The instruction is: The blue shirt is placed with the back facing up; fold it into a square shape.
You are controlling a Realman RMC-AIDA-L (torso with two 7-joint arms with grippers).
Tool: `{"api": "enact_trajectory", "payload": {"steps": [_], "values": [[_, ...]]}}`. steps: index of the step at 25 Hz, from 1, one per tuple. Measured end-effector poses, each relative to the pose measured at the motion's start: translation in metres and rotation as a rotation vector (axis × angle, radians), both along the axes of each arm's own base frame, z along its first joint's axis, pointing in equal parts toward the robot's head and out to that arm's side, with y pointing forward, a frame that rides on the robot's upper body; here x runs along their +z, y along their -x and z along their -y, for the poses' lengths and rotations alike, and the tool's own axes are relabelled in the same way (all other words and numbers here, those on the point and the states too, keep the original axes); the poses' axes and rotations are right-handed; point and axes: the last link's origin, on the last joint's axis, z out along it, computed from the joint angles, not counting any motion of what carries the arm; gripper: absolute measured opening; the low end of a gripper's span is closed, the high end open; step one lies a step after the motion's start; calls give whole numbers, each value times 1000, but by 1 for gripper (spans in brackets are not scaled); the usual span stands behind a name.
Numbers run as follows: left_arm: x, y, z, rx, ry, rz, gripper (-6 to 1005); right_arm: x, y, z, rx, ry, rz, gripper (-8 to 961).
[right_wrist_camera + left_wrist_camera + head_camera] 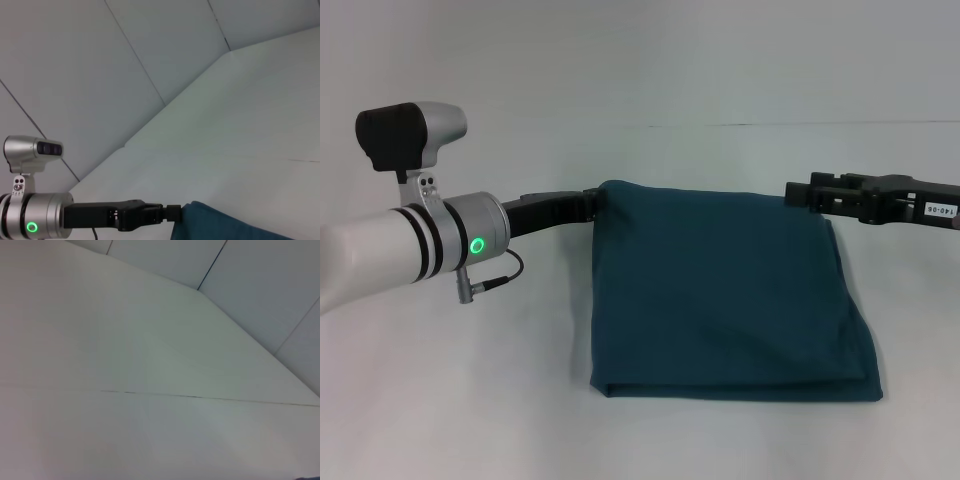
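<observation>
The blue shirt [720,300] lies folded on the white table [470,400] as a roughly square, doubled-over teal pad, plain side up. My left gripper [592,205] reaches in from the left and is shut on the shirt's far left corner, where the cloth bunches up. The right wrist view shows that same left gripper [175,212] pinching the edge of the shirt [220,225]. My right gripper [790,193] hovers at the shirt's far right corner, over the cloth. The left wrist view shows bare table and the wall panels beyond it.
The white table reaches well beyond the shirt on every side. A thin seam [740,125] runs across the far part of the table. Pale wall panels [125,60] stand behind it.
</observation>
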Motion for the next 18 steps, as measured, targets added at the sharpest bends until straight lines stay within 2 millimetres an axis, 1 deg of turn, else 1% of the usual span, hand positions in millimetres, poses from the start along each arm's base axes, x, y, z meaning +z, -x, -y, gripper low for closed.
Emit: {"api": "enact_trajectory", "payload": {"steps": [7, 10, 13, 16, 18], "values": [[0, 1, 2, -10, 4, 0, 115, -5, 2, 0, 4, 7, 0, 774], [8, 3, 5, -23, -1, 25, 140, -6, 2, -1, 0, 4, 5, 778], [21, 4, 11, -58, -16, 65, 363, -6, 1, -1, -6, 1, 8, 781], [32, 4, 25, -110, -10, 127, 418, -4, -2, 2, -5, 2, 8, 785], [39, 5, 34, -143, 0, 162, 455, -2, -4, 7, 14, 7, -4, 787]]}}
